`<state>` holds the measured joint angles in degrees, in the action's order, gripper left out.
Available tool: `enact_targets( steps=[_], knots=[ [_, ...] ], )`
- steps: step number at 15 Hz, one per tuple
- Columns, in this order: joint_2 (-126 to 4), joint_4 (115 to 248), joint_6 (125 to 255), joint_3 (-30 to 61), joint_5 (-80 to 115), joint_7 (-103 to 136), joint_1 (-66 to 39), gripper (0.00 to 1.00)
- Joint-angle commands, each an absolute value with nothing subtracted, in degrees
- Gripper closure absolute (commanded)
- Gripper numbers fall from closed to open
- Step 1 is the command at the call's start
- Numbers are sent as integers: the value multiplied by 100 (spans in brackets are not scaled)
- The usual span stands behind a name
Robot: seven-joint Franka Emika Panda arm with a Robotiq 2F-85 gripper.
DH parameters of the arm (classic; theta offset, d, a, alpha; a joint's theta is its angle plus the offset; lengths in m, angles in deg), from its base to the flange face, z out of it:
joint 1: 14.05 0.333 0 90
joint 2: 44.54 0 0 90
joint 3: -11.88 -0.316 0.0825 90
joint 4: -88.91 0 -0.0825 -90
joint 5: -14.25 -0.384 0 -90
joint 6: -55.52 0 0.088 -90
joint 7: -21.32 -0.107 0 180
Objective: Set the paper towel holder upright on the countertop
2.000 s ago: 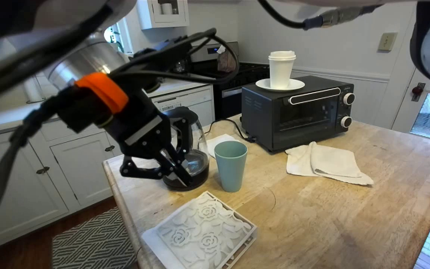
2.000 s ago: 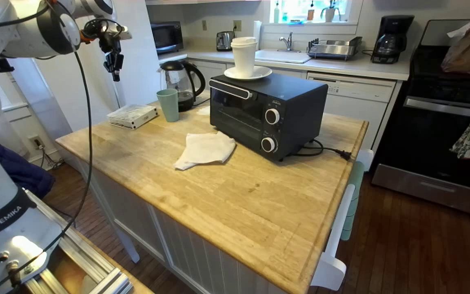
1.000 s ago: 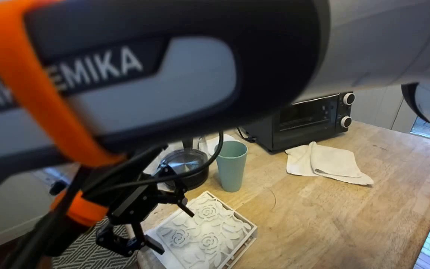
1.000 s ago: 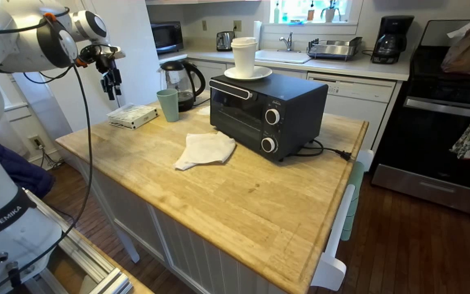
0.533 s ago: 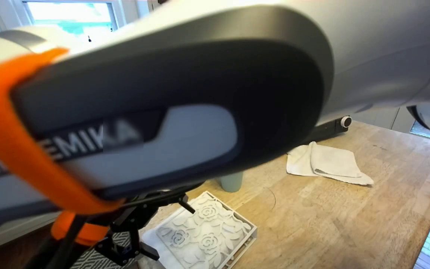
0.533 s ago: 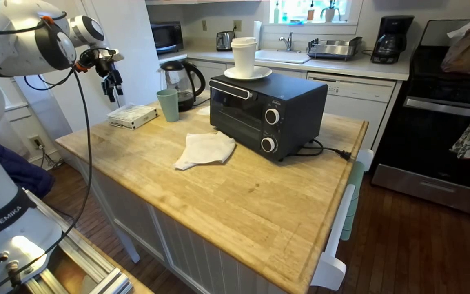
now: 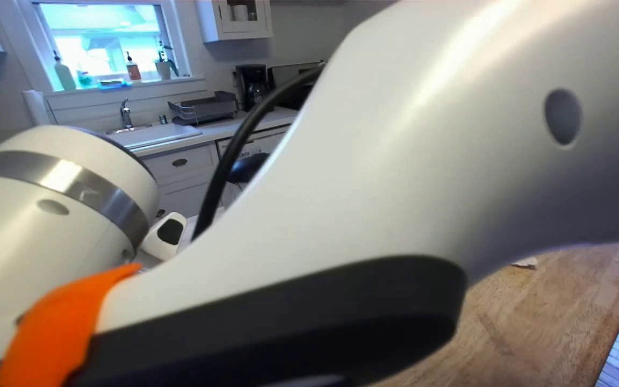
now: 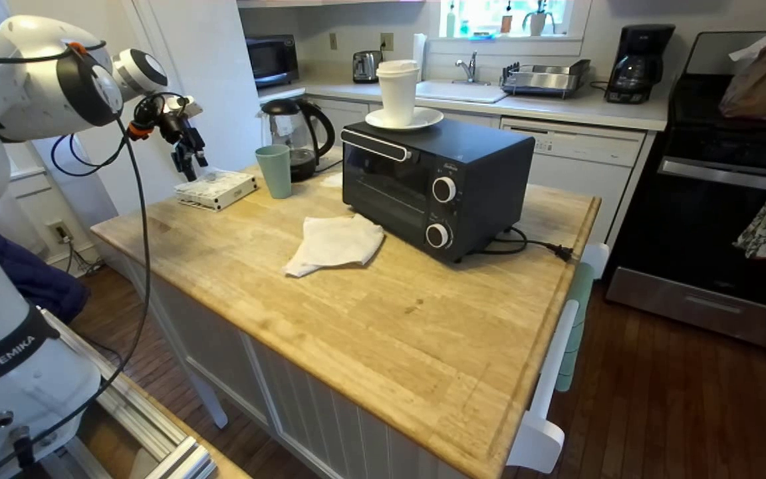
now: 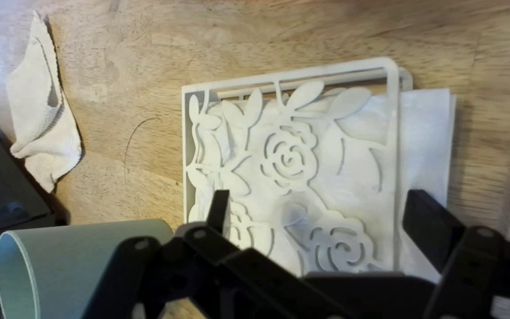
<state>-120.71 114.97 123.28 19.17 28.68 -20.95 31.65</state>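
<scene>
Beneath the fingers [image 9: 430, 223], the holder [image 9: 290, 161] lies flat on the bench [image 9: 117, 48], lace face up, white sheets [image 9: 425, 141] poking from its open side. The fingers are spread wide, holding nothing: in the wrist view one shows over the lace, just inside the edge nearer the cup [image 9: 75, 257], the other past the open side, over the sheets. Their line thus crosses the holder's broad face, not its thickness. That cup-side edge is probably the base, so lifting the open side should stand it up. How much air lies under the fingers is hard to judge, as the arm [image 7: 384, 177] hides the holder in an exterior view.
</scene>
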Motion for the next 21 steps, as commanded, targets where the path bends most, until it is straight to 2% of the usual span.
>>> enact_targets(
  steps=[1,7,8,9,11,20,21],
  knots=[
    [-12285,11309,12322,2101,3118,-2041,3306,0],
    [-12362,11391,11671,2439,3483,-2054,3487,0],
    [-12360,11406,11481,2495,3552,-2033,3514,3],
    [-12383,11395,11374,2527,3600,-2004,3519,26],
    [-12470,11391,11196,2593,3701,-1954,3511,30],
    [-12673,11293,10882,2796,4025,-1888,3549,95],
    [-12628,11311,10872,2811,4054,-1916,3574,99]
  ],
)
